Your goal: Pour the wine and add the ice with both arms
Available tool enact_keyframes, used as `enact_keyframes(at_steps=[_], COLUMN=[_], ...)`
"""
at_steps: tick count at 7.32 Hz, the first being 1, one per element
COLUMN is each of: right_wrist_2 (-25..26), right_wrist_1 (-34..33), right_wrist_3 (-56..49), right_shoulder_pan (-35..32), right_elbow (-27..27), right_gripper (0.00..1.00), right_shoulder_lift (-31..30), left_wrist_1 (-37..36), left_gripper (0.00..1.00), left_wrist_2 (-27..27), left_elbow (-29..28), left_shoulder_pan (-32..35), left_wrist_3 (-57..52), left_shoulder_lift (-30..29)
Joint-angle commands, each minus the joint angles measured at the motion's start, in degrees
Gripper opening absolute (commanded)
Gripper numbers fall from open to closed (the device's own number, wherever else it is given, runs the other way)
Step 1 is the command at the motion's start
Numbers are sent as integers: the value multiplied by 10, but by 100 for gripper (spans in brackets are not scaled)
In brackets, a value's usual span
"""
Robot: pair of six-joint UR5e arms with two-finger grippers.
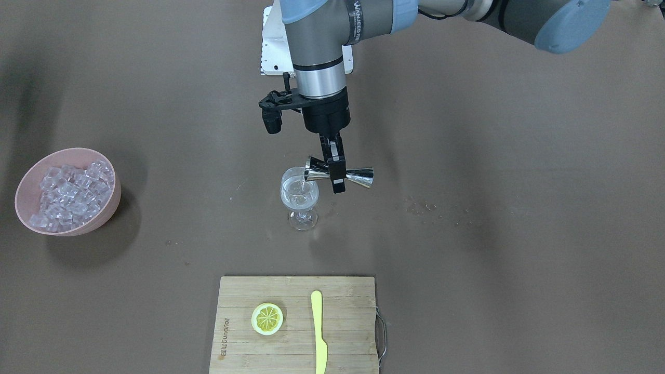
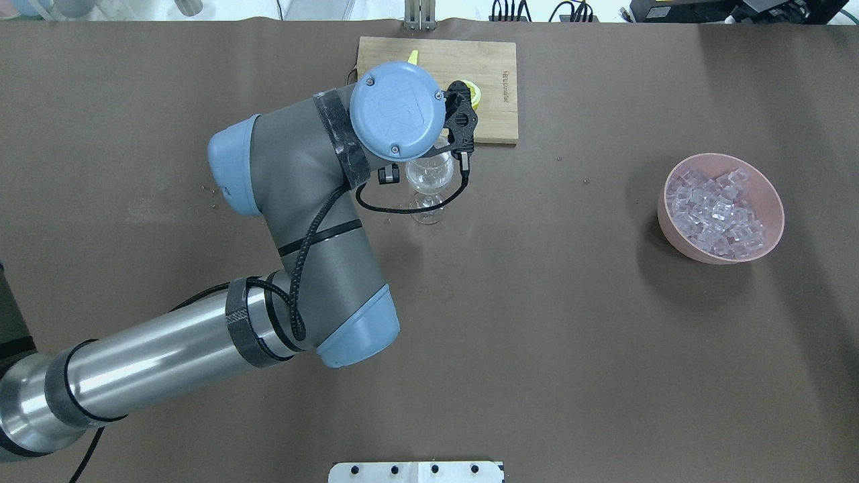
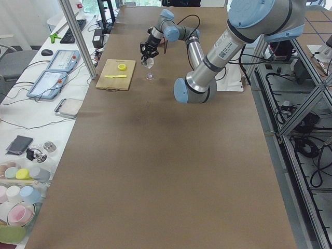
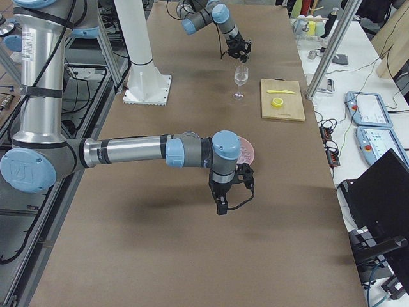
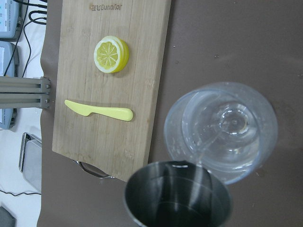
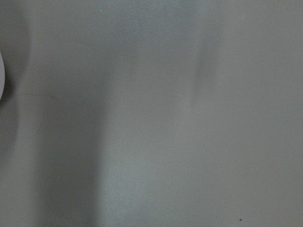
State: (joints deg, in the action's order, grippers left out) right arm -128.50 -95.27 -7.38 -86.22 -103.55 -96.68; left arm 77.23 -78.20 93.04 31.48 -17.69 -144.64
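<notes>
sideways, left gripper [image 1: 337, 179] tips jigger [image 1: 360, 177] (wine [image 1: 300, 183] streaming) into glass [image 1: 302, 208]

Overhead: left arm [image 2: 315, 221], at its blue wrist cap, covers most of the left hand [image 1: 336, 175] and the jigger [image 1: 358, 177] fully, plus part of the glass [image 2: 429, 176] rim. Lemon slice [image 2: 475, 97], just past the glass, mostly behind the black camera bracket [image 2: 462, 121]; knife [image 2: 413, 56] shows only a tip. Front view: knife and cutting board [image 1: 244, 332] cut by the bottom edge, nearer than the glass. Left wrist view: jigger cut by the bottom edge, hand hidden. Right wrist view: blurred worktop [image 6: 165, 118], pale sliver [image 6: 1, 75] cut by the left edge, can't tell what. Right side view: right hand [image 4: 222, 206] too small to read its jaws; it blocks most of the bowl [image 4: 249, 150], well apart from the glass.
</notes>
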Motion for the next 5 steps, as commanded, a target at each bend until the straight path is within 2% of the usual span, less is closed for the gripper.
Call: enact_keyframes(at_steps=[1, 5], right_wrist_2=[0, 0], right_wrist_1=[0, 0], right_wrist_3=[0, 1], right_shoulder_pan=[0, 0], right_elbow=[0, 0], right_gripper=[100, 100], right_shoulder_lift=[0, 1], left_wrist_1=[-2, -25], left_gripper=[0, 0], left_wrist_2=[47, 59], left_elbow=[-1, -2], left_shoulder_pan=[-23, -32], left_wrist_3=[-10, -17], left_shoulder_lift=[-3, -13])
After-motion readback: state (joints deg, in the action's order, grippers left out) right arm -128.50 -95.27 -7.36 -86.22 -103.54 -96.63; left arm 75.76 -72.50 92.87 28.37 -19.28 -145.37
